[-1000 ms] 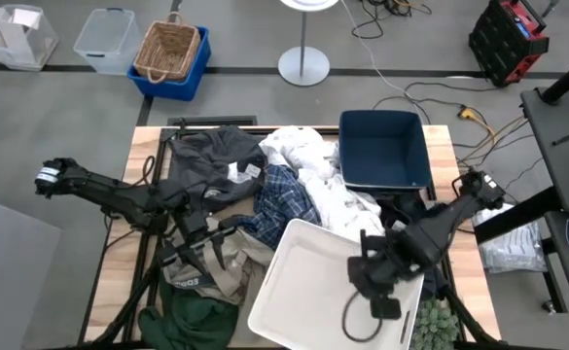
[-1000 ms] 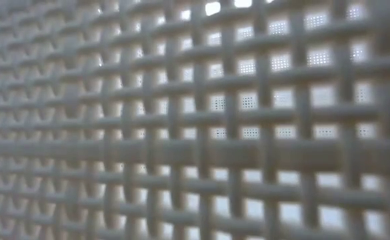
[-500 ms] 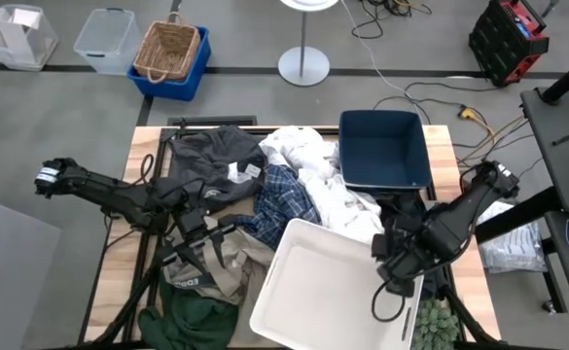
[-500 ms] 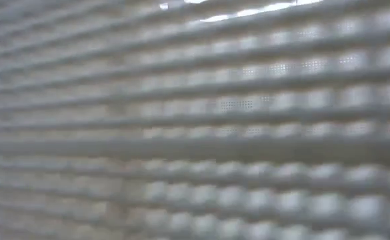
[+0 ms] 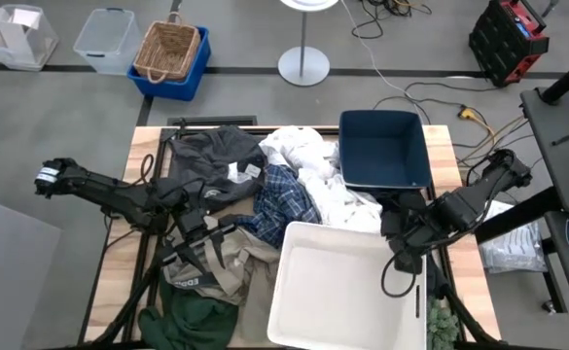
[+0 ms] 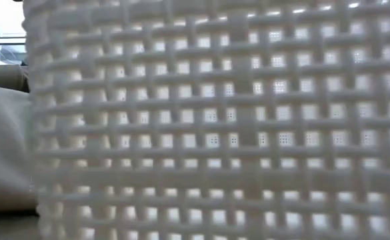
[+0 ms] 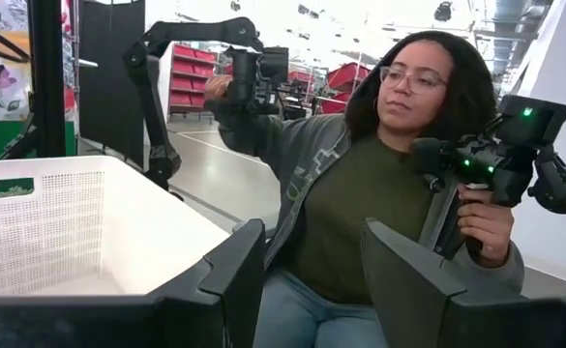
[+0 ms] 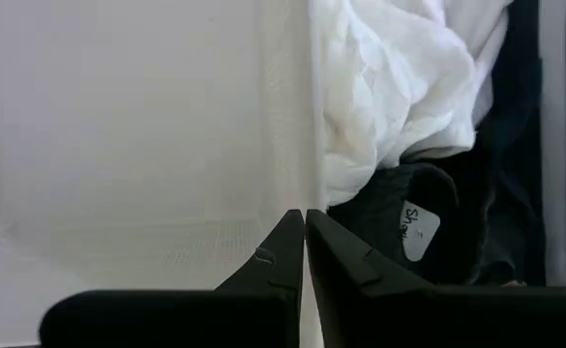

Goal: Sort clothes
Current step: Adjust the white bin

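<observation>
The clothes lie in a heap on the table's left and middle: a dark grey garment (image 5: 211, 156), a plaid one (image 5: 286, 194), a white one (image 5: 315, 167), a khaki one (image 5: 228, 261) and a dark green one (image 5: 192, 313). The white bin (image 5: 333, 292) stands square at the near right. The navy bin (image 5: 383, 146) stands at the far right. My right gripper (image 5: 399, 255) points down at the white bin's far right corner, shut on its rim. My left gripper (image 5: 216, 238) hovers level over the khaki garment, open, with nothing between its fingers (image 7: 234, 280). My right gripper pinches the top rim of the white bin's far wall (image 8: 311, 145), near the bin's right corner, between its two fingertips (image 8: 287, 237). The fingers come from above, pointing steeply down, one on the inner side and one on the side of the clothes. The bin stands on the table.
White and black garments (image 8: 428, 208) lie just past the bin's far wall. A small plant (image 5: 438, 326) stands at the near right corner. The bin's mesh wall (image 6: 235, 127) fills the low view, with beige cloth (image 6: 1, 153) at its left. A person (image 7: 379, 193) sits at the table's near side.
My right gripper has gone toward the table's far edge and a little toward the right edge, staying shut. The white bin has come with it: it stood slanted and has turned to stand square to the table, its far right corner drawn toward the far edge.
</observation>
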### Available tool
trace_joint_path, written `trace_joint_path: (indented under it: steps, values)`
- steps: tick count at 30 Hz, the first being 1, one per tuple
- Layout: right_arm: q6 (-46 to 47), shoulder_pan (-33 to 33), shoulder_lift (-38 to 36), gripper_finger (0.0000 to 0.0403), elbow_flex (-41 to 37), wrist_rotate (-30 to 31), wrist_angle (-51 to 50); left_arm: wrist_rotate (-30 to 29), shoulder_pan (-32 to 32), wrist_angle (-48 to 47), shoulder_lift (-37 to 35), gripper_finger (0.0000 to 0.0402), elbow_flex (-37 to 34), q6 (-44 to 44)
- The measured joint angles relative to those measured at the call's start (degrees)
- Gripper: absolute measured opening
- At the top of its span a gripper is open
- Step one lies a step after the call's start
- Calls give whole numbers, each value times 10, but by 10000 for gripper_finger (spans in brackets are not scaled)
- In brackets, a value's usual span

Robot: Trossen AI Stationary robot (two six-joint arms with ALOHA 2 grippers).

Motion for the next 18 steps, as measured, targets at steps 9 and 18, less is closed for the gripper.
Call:
trace_joint_path:
  steps: [9,18]
  values:
    - [-8,7,-14,13,2,-44,81,0,0,0,0,153,0,0]
    - [68,39,16,13,-19,-65,41,0,0,-3,0,153,0,9]
